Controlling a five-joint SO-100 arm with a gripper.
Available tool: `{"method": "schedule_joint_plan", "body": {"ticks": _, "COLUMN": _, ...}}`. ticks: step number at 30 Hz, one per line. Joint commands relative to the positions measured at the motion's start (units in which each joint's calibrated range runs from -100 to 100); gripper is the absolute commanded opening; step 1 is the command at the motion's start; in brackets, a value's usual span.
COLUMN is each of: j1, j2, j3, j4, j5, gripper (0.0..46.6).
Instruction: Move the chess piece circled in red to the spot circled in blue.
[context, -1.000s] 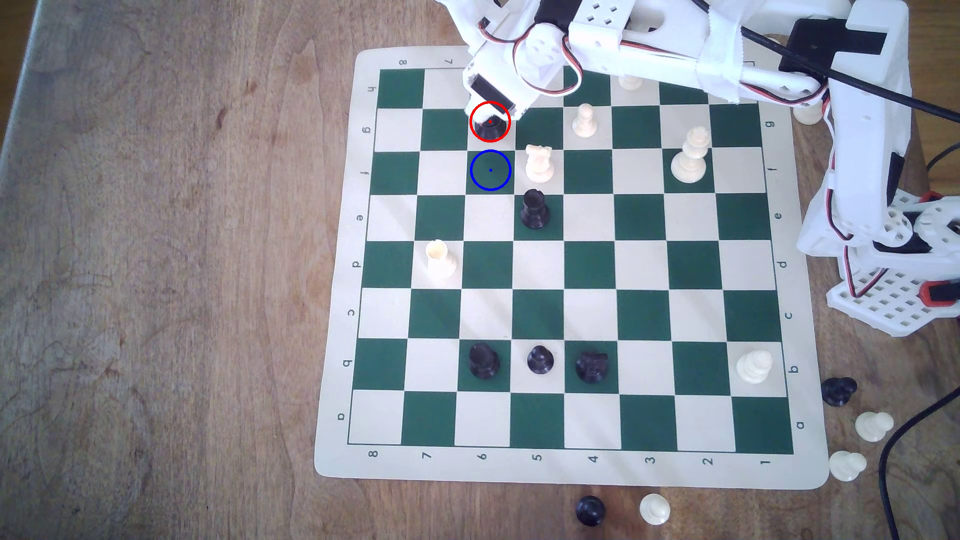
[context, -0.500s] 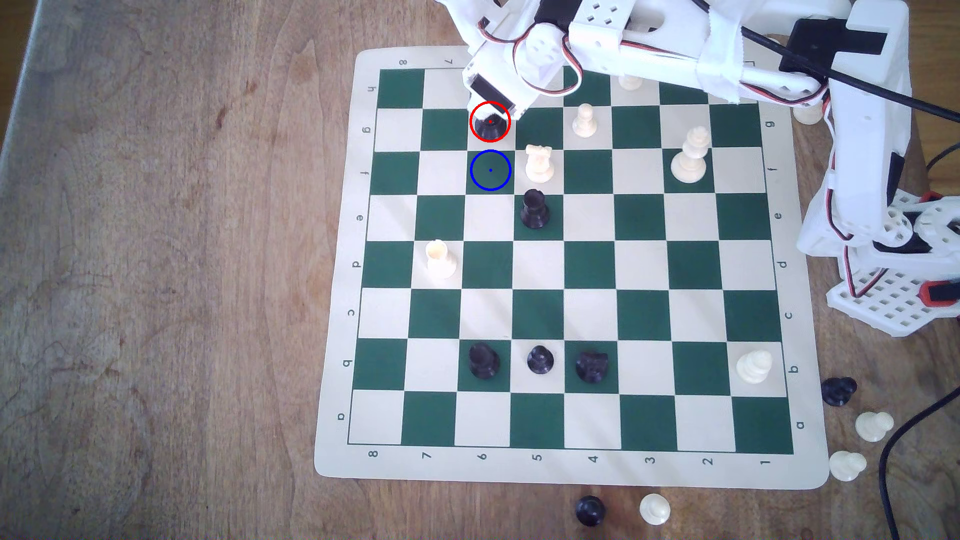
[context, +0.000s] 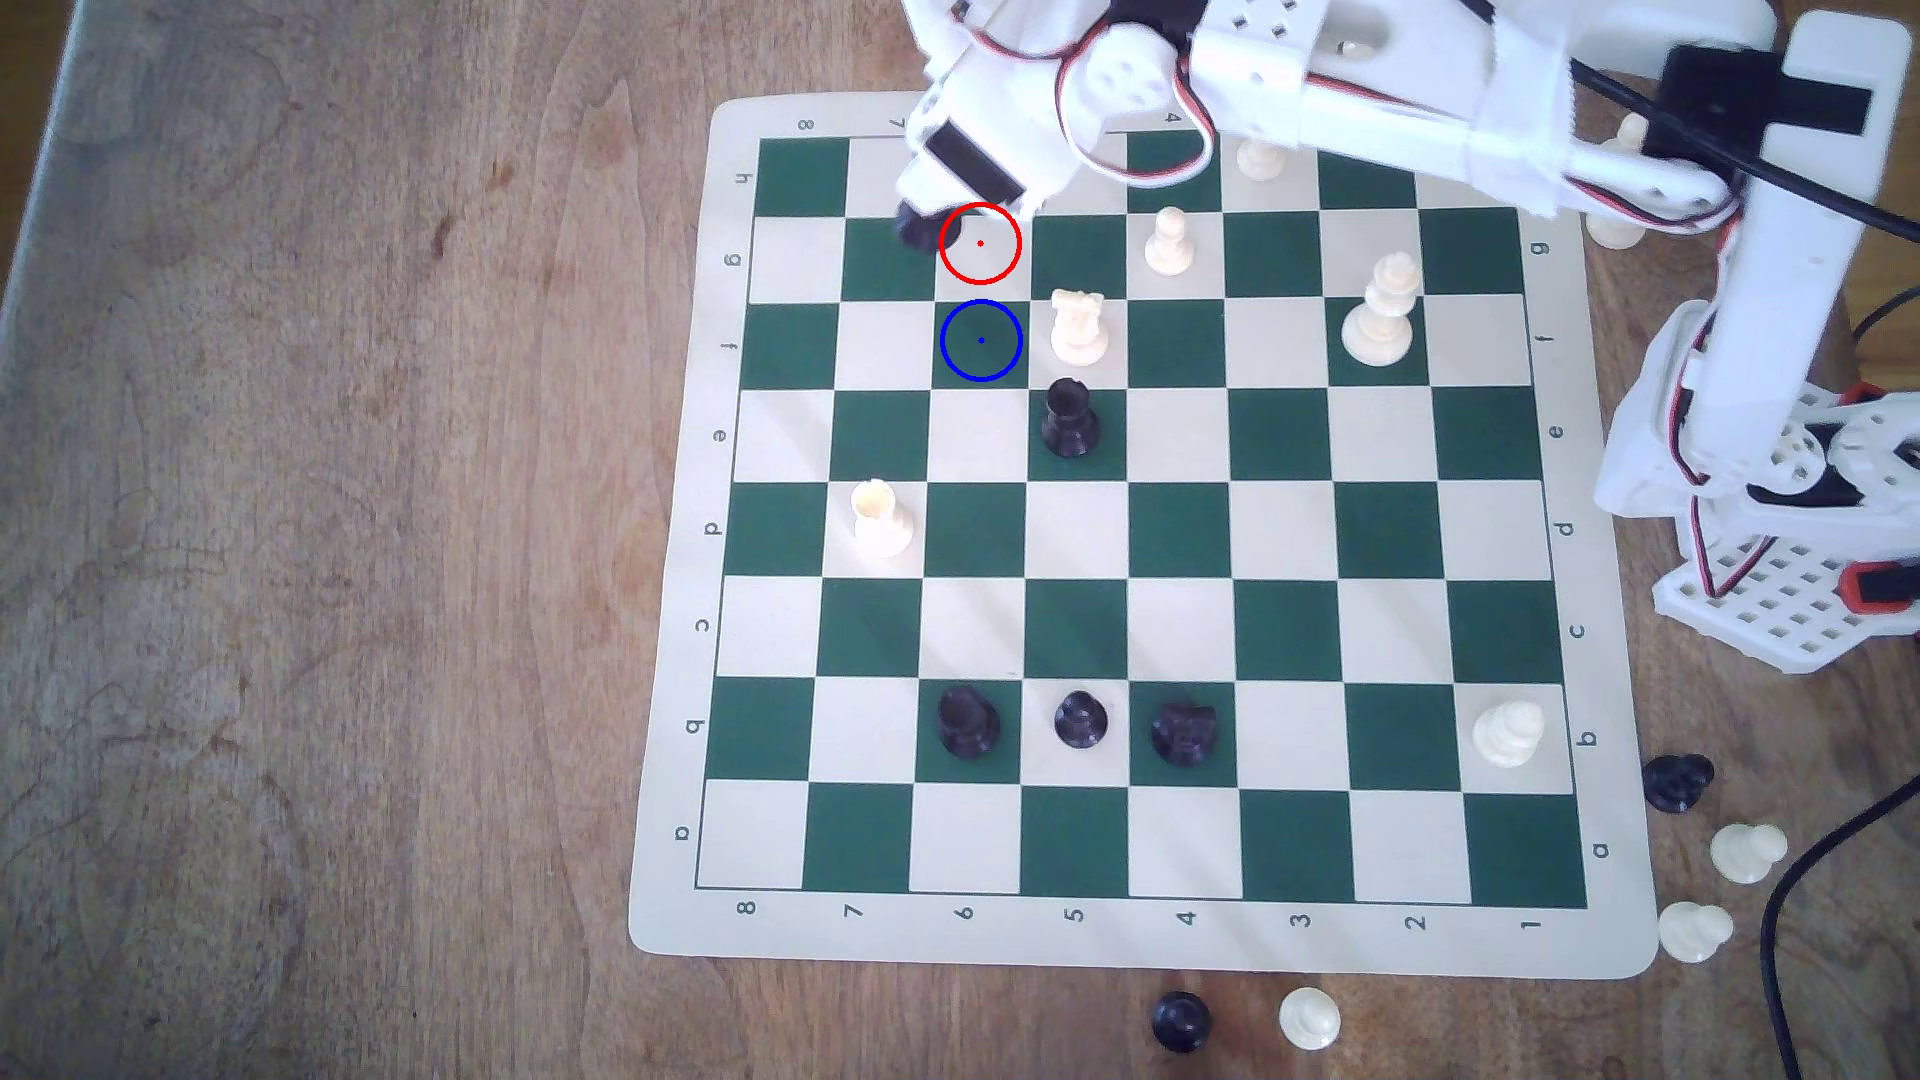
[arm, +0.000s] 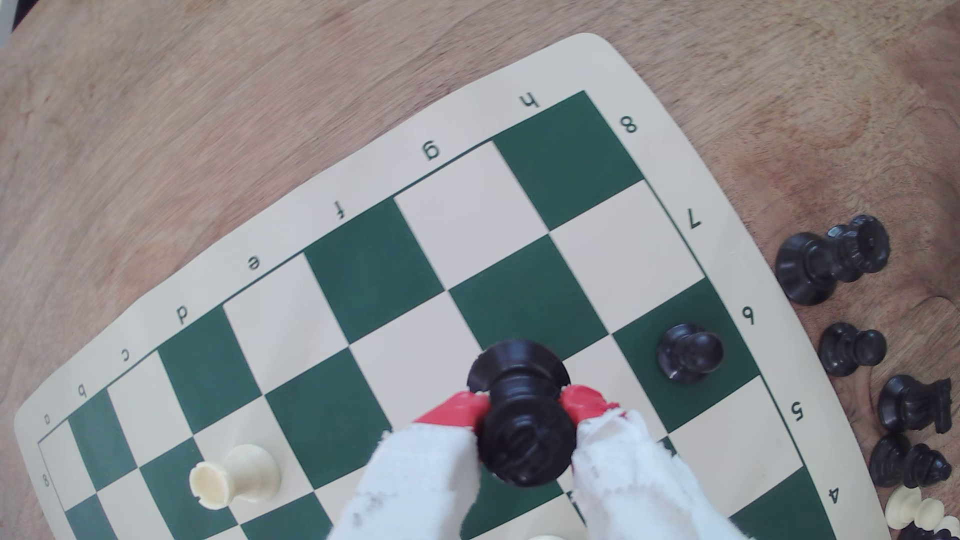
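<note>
Gripper (arm: 524, 410) clamped on the chess piece (arm: 522, 415), red tips pinching its slim stem; piece lifted off the board (context: 675, 727), near the far edge by the h-file margin. Judgement: keep it upright, carry to the spot (context: 981, 340), lower straight, clear of the cream rook (context: 1077, 327). Glossy black plastic, wide round base.

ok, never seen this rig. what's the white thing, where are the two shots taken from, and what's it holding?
The white thing is a small robot arm reaching over a chessboard on a wooden table. One shot is from a camera above the scene, the other from a camera on the arm's wrist. In the wrist view its pincer, with red tips, is shut on a tall black piece. The goal is the blue-ringed green square. Spare pieces lie beside the board.
</note>
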Motion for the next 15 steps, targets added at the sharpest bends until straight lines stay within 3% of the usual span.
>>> {"method": "schedule_joint_plan", "body": {"ticks": 1, "j1": -2.29, "j2": -7.27, "j3": 1.68, "j4": -0.51, "j5": 0.24, "gripper": 2.1}}
{"method": "schedule_joint_plan", "body": {"ticks": 15, "j1": -2.52, "j2": -0.31, "j3": 4.49, "j4": -2.39, "j5": 0.49, "gripper": 2.0}}
